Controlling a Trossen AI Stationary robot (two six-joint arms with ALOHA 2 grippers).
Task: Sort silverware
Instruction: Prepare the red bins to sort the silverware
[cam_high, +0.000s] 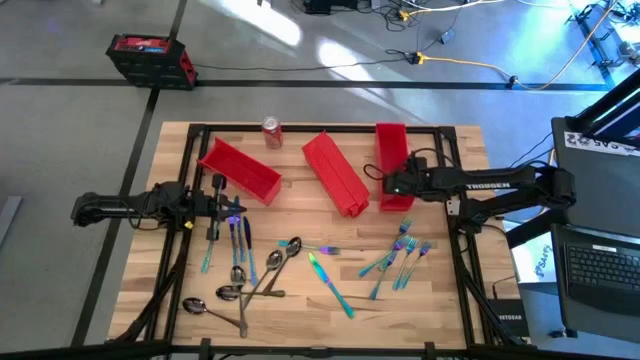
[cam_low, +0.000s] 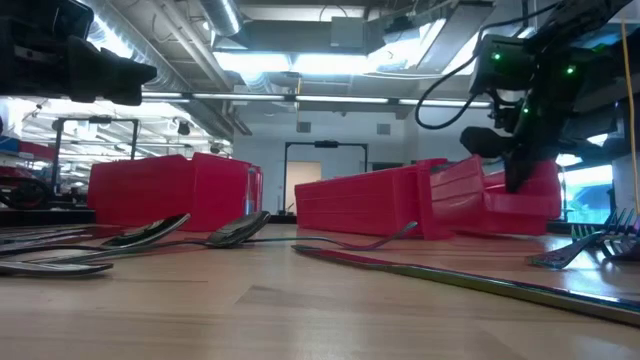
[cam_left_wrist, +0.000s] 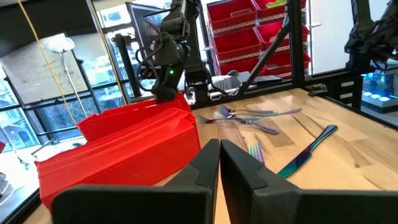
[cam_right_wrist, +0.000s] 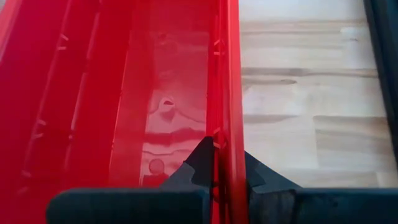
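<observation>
So the right gripper (cam_high: 388, 186) is over at the right-hand red bin (cam_high: 392, 165), and the wrist view shows its fingers (cam_right_wrist: 200, 160) pinched tight on that bin's side wall, one finger inside and one outside. The bin looks empty inside from there.

The left gripper (cam_high: 222, 205) sits at the left side of the table (cam_high: 300, 310), just beside the near end of the left red bin (cam_high: 240, 170), fingers (cam_left_wrist: 205, 163) pressed together with nothing between them.

All the silverware is loose on the wood, none in a bin. Spoons (cam_high: 240, 290) are piled near-left, a few blue knives (cam_high: 238, 238) lie right by the left gripper, one iridescent knife (cam_high: 328, 283) is near the middle, and the forks (cam_high: 400, 255) are bunched near-right, just in front of the right arm.

The middle red bin (cam_high: 335, 172) lies angled between the other two, and a red soda can (cam_high: 271, 132) stands at the far edge.
</observation>
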